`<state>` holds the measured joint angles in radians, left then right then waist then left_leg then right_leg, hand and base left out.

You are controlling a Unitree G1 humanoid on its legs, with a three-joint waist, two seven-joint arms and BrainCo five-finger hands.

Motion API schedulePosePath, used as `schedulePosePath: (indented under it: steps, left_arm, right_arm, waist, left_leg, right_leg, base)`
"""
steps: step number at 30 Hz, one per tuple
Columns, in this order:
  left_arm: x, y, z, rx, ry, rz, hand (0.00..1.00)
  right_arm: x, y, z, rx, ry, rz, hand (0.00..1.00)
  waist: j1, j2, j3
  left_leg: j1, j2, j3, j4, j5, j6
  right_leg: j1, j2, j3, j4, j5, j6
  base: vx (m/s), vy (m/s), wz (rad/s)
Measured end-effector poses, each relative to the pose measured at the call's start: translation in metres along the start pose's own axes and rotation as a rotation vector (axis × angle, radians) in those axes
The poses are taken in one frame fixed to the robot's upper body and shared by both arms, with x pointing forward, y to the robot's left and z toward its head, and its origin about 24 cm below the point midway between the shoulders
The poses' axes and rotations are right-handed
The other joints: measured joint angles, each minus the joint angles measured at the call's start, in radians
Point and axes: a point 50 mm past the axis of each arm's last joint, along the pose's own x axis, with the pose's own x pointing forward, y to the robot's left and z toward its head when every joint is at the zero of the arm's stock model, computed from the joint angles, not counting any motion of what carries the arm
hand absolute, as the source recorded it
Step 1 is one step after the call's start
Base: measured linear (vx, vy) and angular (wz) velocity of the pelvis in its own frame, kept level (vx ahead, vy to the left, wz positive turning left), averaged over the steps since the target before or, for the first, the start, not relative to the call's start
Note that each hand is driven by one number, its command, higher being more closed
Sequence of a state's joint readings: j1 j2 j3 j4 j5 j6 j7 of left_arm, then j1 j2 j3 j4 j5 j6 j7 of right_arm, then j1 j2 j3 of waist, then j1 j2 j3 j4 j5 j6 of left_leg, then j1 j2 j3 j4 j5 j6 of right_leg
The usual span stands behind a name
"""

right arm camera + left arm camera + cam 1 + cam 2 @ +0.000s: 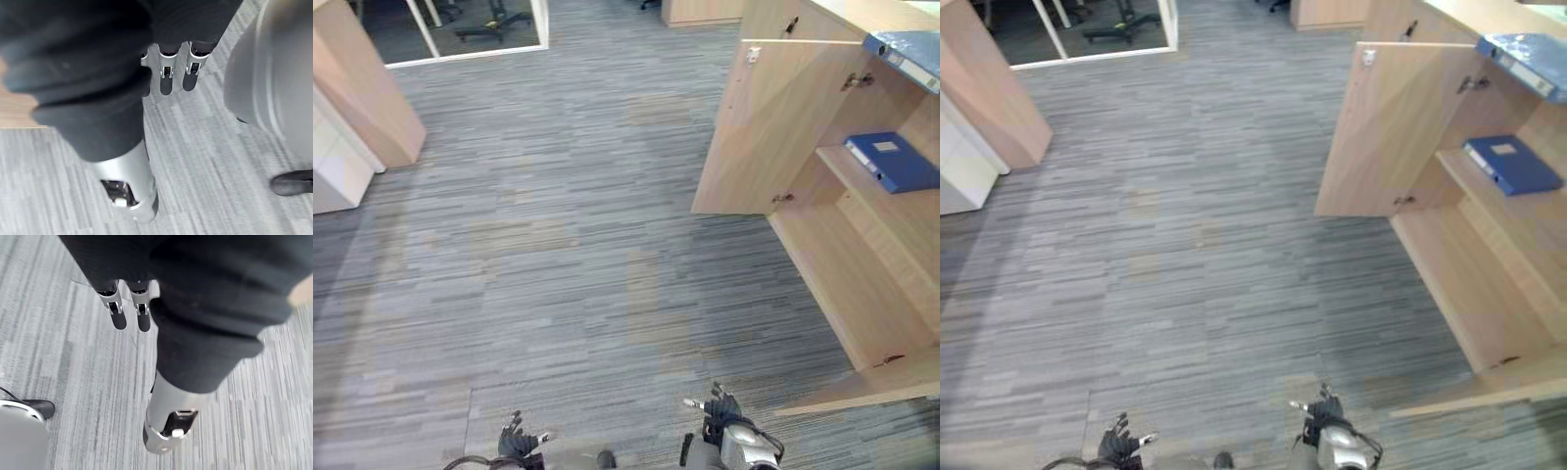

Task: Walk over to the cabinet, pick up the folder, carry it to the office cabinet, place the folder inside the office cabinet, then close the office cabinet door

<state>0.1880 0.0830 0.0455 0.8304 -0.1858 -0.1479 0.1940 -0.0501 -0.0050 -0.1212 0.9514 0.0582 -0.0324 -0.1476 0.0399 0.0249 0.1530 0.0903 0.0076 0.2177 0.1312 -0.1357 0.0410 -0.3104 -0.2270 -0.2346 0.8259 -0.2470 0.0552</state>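
- Nearest, the left hand [517, 443] hangs low over the grey carpet [558, 255]. Its fingers [118, 316] are straight and slightly apart, and it holds nothing.
- The right hand [720, 409] hangs beside it in the same way, with its fingers [166, 81] loose, straight and empty.
- Ahead on the right, the office cabinet [862, 284] stands with its door [764, 127] swung wide open toward the room.
- A blue folder [891, 162] lies flat on the shelf [852, 181] inside the cabinet. It is well apart from both hands and no finger touches it.
- A second folder [906, 54], also blue, lies on top of the cabinet above the shelf.
- Far left, a wooden cabinet [362, 88] stands against the wall, with a glass partition [460, 29] beyond it.
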Motion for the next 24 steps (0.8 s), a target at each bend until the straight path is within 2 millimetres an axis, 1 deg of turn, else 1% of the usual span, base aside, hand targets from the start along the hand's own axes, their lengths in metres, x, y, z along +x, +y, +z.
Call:
schedulePosePath:
  steps: [1, 2, 3, 4, 5, 6, 7, 8, 9, 10, 11, 12, 13, 14, 15, 16, 17, 18, 19, 20, 21, 22, 23, 24]
  left_arm:
    - [0.001, -0.001, 0.003, 0.006, -0.009, -0.003, 0.00]
    - [0.001, -0.002, 0.004, 0.017, -0.017, -0.007, 0.00]
    - [0.001, -0.003, 0.004, 0.022, -0.019, -0.011, 0.00]
    - [0.000, -0.007, 0.001, 0.040, -0.008, -0.020, 0.00]
    - [-0.001, -0.008, -0.001, 0.038, -0.003, -0.023, 0.00]
    - [-0.003, -0.016, -0.003, 0.033, 0.004, -0.033, 0.00]
    - [-0.003, -0.021, -0.005, 0.026, 0.013, -0.035, 0.00]
    - [-0.003, -0.023, -0.004, 0.018, 0.013, -0.034, 0.00]
    - [-0.002, -0.026, -0.001, -0.001, 0.010, -0.032, 0.00]
    - [-0.002, -0.028, -0.001, -0.010, 0.011, -0.032, 0.00]
    - [-0.002, -0.030, -0.003, -0.022, 0.022, -0.032, 0.00]
    - [-0.001, -0.028, -0.003, -0.046, 0.028, -0.014, 0.00]
    - [-0.001, -0.025, -0.003, -0.067, 0.034, 0.001, 0.00]
    - [-0.002, -0.021, -0.007, -0.103, 0.051, 0.029, 0.00]
    - [-0.003, -0.015, -0.010, -0.134, 0.058, 0.060, 0.00]
    - [-0.003, -0.013, -0.008, -0.141, 0.053, 0.069, 0.00]
    - [-0.002, -0.012, -0.005, -0.146, 0.042, 0.074, 0.00]
    - [-0.002, -0.013, -0.004, -0.154, 0.035, 0.075, 0.00]
    - [-0.002, -0.013, -0.003, -0.156, 0.028, 0.077, 0.00]
    - [-0.003, -0.013, 0.000, -0.162, 0.008, 0.080, 0.00]
    - [-0.003, -0.015, 0.003, -0.172, -0.009, 0.083, 0.00]
    - [-0.003, -0.015, 0.005, -0.183, -0.016, 0.091, 0.00]
    - [-0.003, -0.015, 0.005, -0.185, -0.019, 0.095, 0.00]
    - [-0.003, -0.015, 0.005, -0.183, -0.019, 0.101, 0.00]
  right_arm:
    - [0.000, 0.002, 0.007, -0.001, -0.032, 0.005, 0.00]
    - [0.000, 0.002, 0.010, -0.011, -0.046, 0.006, 0.00]
    - [0.000, 0.001, 0.011, -0.021, -0.054, 0.004, 0.00]
    - [0.000, -0.001, 0.013, -0.036, -0.064, -0.002, 0.00]
    - [0.001, -0.003, 0.013, -0.042, -0.065, -0.004, 0.00]
    - [0.002, -0.007, 0.017, -0.064, -0.077, -0.009, 0.00]
    - [0.003, -0.008, 0.023, -0.079, -0.096, -0.009, 0.00]
    - [0.003, -0.009, 0.023, -0.080, -0.096, -0.013, 0.00]
    - [0.003, -0.011, 0.020, -0.080, -0.089, -0.022, 0.00]
    - [0.002, -0.012, 0.018, -0.081, -0.083, -0.025, 0.00]
    - [0.000, -0.015, 0.011, -0.080, -0.065, -0.036, 0.00]
    - [-0.002, -0.018, 0.003, -0.073, -0.043, -0.053, 0.00]
    - [-0.004, -0.020, -0.003, -0.067, -0.029, -0.061, 0.00]
    - [-0.008, -0.021, -0.015, -0.031, 0.003, -0.072, 0.00]
    - [-0.012, -0.023, -0.020, 0.015, 0.010, -0.088, 0.00]
    - [-0.012, -0.025, -0.022, 0.036, 0.015, -0.098, 0.00]
    - [-0.014, -0.028, -0.026, 0.062, 0.031, -0.122, 0.00]
    - [-0.015, -0.033, -0.031, 0.082, 0.044, -0.152, 0.00]
    - [-0.016, -0.035, -0.032, 0.096, 0.048, -0.164, 0.00]
    - [-0.017, -0.038, -0.036, 0.104, 0.060, -0.180, 0.00]
    - [-0.018, -0.039, -0.038, 0.135, 0.070, -0.195, 0.00]
    - [-0.018, -0.039, -0.039, 0.156, 0.076, -0.203, 0.00]
    - [-0.018, -0.038, -0.039, 0.169, 0.080, -0.207, 0.00]
    - [-0.018, -0.039, -0.041, 0.186, 0.092, -0.214, 0.00]
  waist:
    - [-0.007, 0.001, 0.000]
    - [-0.016, 0.001, 0.000]
    - [-0.020, 0.000, 0.000]
    - [-0.024, -0.008, 0.005]
    - [-0.024, -0.006, 0.003]
    - [-0.019, 0.029, 0.005]
    - [-0.023, 0.044, 0.015]
    - [-0.025, 0.046, 0.015]
    - [-0.031, 0.046, 0.014]
    - [-0.032, 0.046, 0.014]
    - [-0.033, 0.047, 0.014]
    - [-0.035, 0.047, 0.013]
    - [-0.036, 0.047, 0.013]
    - [-0.035, 0.050, 0.013]
    - [-0.025, 0.050, 0.013]
    - [-0.023, 0.050, 0.013]
    - [-0.020, 0.045, 0.016]
    - [-0.017, 0.039, 0.021]
    - [-0.015, 0.040, 0.020]
    - [-0.001, 0.037, 0.020]
    - [0.017, 0.036, 0.020]
    - [0.027, 0.035, 0.021]
    - [0.030, 0.034, 0.021]
    - [0.033, 0.029, 0.020]
  left_leg:
    - [0.017, 0.023, 0.004, -0.009, -0.005, -0.008]
    - [0.033, 0.035, 0.012, -0.024, -0.014, -0.024]
    - [0.043, 0.041, 0.015, -0.034, -0.024, -0.039]
    - [0.091, 0.034, 0.025, -0.062, -0.047, -0.077]
    - [0.097, 0.038, 0.025, -0.065, -0.047, -0.078]
    - [0.102, 0.064, 0.047, -0.071, -0.039, -0.100]
    - [0.105, 0.082, 0.053, -0.072, -0.031, -0.113]
    - [0.105, 0.090, 0.053, -0.071, -0.027, -0.120]
    - [0.107, 0.110, 0.055, -0.047, -0.030, -0.130]
    - [0.104, 0.124, 0.058, -0.020, -0.036, -0.140]
    - [0.091, 0.157, 0.061, 0.065, -0.049, -0.160]
    - [0.044, 0.193, 0.057, 0.218, -0.057, -0.172]
    - [0.006, 0.220, 0.050, 0.339, -0.050, -0.167]
    - [-0.081, 0.281, 0.029, 0.578, 0.016, -0.149]
    - [-0.164, 0.316, -0.004, 0.792, 0.047, -0.147]
    - [-0.200, 0.322, -0.014, 0.870, 0.026, -0.138]
    - [-0.254, 0.320, -0.012, 0.958, -0.012, -0.133]
    - [-0.301, 0.304, 0.000, 0.970, -0.036, -0.119]
    - [-0.324, 0.290, 0.000, 0.962, -0.044, -0.106]
    - [-0.371, 0.270, -0.002, 0.925, -0.063, -0.088]
    - [-0.411, 0.254, -0.010, 0.846, -0.085, -0.085]
    - [-0.437, 0.233, -0.036, 0.760, -0.092, -0.083]
    - [-0.447, 0.210, -0.067, 0.692, -0.095, -0.090]
    - [-0.451, 0.156, -0.161, 0.519, -0.089, -0.101]
  right_leg:
    - [-0.010, 0.030, -0.033, -0.163, 0.005, -0.002]
    - [-0.016, 0.050, -0.051, -0.293, 0.029, -0.003]
    - [-0.019, 0.058, -0.059, -0.383, 0.066, -0.005]
    - [-0.015, 0.067, -0.063, -0.558, 0.301, -0.032]
    - [-0.012, 0.071, -0.063, -0.562, 0.309, -0.080]
    - [-0.014, 0.109, -0.057, -0.560, 0.303, -0.091]
    - [-0.029, 0.133, -0.047, -0.537, 0.278, -0.108]
    - [-0.039, 0.142, -0.045, -0.517, 0.262, -0.117]
    - [-0.041, 0.164, -0.048, -0.493, 0.230, -0.129]
    - [-0.033, 0.177, -0.048, -0.490, 0.216, -0.132]
    - [-0.005, 0.205, -0.044, -0.506, 0.193, -0.131]
    - [0.037, 0.229, -0.031, -0.535, 0.174, -0.119]
    - [0.067, 0.245, -0.030, -0.561, 0.172, -0.122]
    - [0.134, 0.285, -0.010, -0.614, 0.175, -0.139]
    - [0.188, 0.324, 0.025, -0.654, 0.177, -0.167]
    - [0.213, 0.336, 0.040, -0.666, 0.169, -0.188]
    - [0.258, 0.348, 0.076, -0.685, 0.166, -0.203]
    - [0.301, 0.352, 0.112, -0.702, 0.160, -0.212]
    - [0.317, 0.351, 0.132, -0.708, 0.156, -0.215]
    - [0.341, 0.350, 0.178, -0.717, 0.150, -0.214]
    - [0.353, 0.348, 0.231, -0.718, 0.144, -0.207]
    - [0.367, 0.344, 0.272, -0.726, 0.141, -0.202]
    - [0.378, 0.339, 0.295, -0.730, 0.138, -0.197]
    - [0.392, 0.324, 0.338, -0.732, 0.133, -0.171]
  base:
    - [0.32, -0.138, -0.18]
    - [0.32, -0.163, -0.08]
    - [0.39, -0.258, -0.11]
    - [0.26, -0.184, -0.12]
    - [0.42, -0.297, -0.44]
    - [0.36, -0.251, -0.60]
    - [0.41, -0.305, -0.64]
    - [0.30, -0.253, -0.41]
    - [0.22, -0.203, -0.22]
    - [0.27, -0.236, -0.28]
    - [0.26, -0.222, -0.25]
    - [0.27, -0.219, -0.27]
    - [0.27, -0.228, -0.34]
    - [0.35, -0.226, -0.60]
    - [0.29, -0.179, -0.70]
    - [0.31, -0.095, -0.85]
    - [0.31, -0.015, -0.81]
    - [0.37, -0.008, -0.80]
    - [0.36, 0.030, -0.89]
    - [0.28, 0.079, -1.12]
    - [0.33, 0.134, -1.35]
    - [0.28, 0.151, -1.15]
    - [0.30, 0.193, -1.06]
    - [0.32, 0.239, -1.08]
